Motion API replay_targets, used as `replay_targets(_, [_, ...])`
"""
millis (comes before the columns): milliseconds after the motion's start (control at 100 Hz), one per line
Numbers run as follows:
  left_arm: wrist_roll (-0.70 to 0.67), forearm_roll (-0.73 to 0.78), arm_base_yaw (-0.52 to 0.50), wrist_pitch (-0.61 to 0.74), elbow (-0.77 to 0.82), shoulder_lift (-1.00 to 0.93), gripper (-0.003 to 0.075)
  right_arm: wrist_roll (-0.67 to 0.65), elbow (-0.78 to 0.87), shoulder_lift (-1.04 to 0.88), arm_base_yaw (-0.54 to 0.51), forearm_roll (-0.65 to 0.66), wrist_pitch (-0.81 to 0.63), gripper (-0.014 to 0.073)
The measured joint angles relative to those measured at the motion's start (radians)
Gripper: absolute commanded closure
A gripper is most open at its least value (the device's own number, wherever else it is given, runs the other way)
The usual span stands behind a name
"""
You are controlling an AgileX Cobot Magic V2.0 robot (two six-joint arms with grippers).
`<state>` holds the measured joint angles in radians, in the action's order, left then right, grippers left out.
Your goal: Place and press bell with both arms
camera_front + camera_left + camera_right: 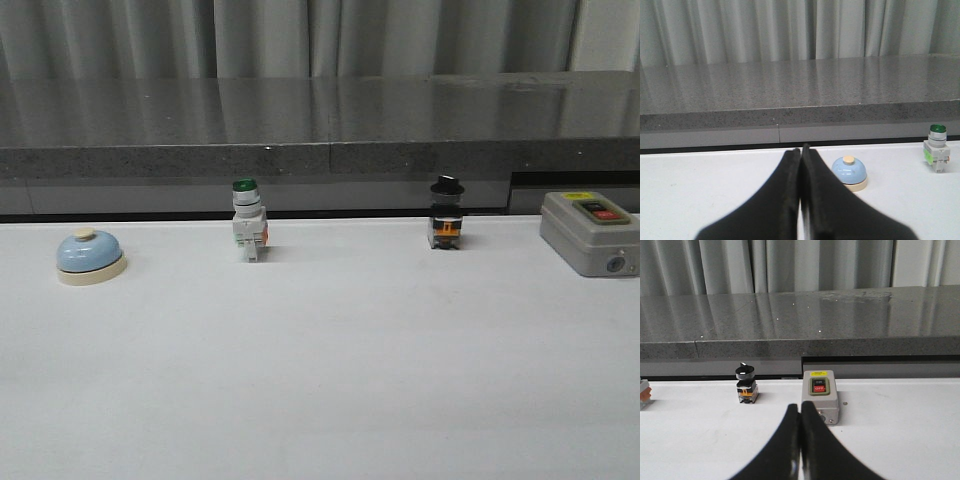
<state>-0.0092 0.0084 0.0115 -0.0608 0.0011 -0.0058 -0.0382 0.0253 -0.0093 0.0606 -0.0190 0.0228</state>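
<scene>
The bell (pixel 90 255), a light-blue dome on a cream base with a cream button, stands at the far left of the white table near its back edge. It also shows in the left wrist view (pixel 850 172), just beyond and beside my left gripper (pixel 800 149), which is shut and empty. My right gripper (pixel 800 406) is shut and empty, short of the grey box. Neither arm shows in the front view.
A green-capped white switch (pixel 248 225) stands mid-left at the back. A black-knobbed switch (pixel 446 215) stands mid-right. A grey box with ON/OFF buttons (pixel 590 232) sits at the far right. A dark stone ledge (pixel 320 130) runs behind the white table (pixel 320 370).
</scene>
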Motion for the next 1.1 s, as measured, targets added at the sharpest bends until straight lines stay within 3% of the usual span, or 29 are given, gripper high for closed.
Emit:
replay_targets(690, [0.0,-0.008,0.0,0.014,-0.018,0.0,0.0741,0.0,0.0,0.0,0.0,0.0,0.0,0.0654])
replay_targets(840, [0.0,-0.017,0.0,-0.066,-0.143,0.049,0.0741,0.0,0.0,0.0,0.0,0.0,0.0,0.0654])
replay_targets(1100, [0.0,-0.032,0.0,-0.321,-0.453,0.319,0.0741,0.0,0.0,0.0,0.0,0.0,0.0,0.0654])
